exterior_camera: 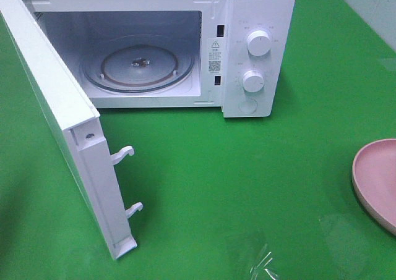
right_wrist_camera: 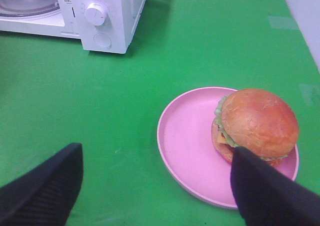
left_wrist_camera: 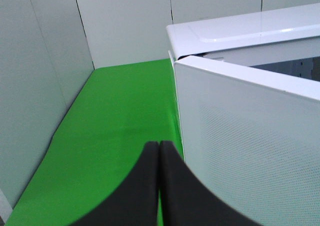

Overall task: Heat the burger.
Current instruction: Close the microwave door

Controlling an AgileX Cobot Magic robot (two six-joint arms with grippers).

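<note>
Here, from above, we see the microwave (exterior_camera: 185, 45) with its door (exterior_camera: 68, 125) swung open and only a pink plate (exterior_camera: 378, 181) edge at 3 o'clock. The right wrist view alone reveals the burger (right_wrist_camera: 256, 125) on that plate, the right gripper (right_wrist_camera: 155, 181) spread above it. The left gripper (left_wrist_camera: 159, 186), pressed together and empty, sits beside the door.

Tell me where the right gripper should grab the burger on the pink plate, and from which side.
Probably grip the burger across its layered side, just under the domed bun, coming from above with open jaws. The glossy dome gives little purchase on top. It sits off-centre on the pink plate, near the rim, so keep the fingers inside that raised rim. The right gripper is open and holds nothing.
</note>
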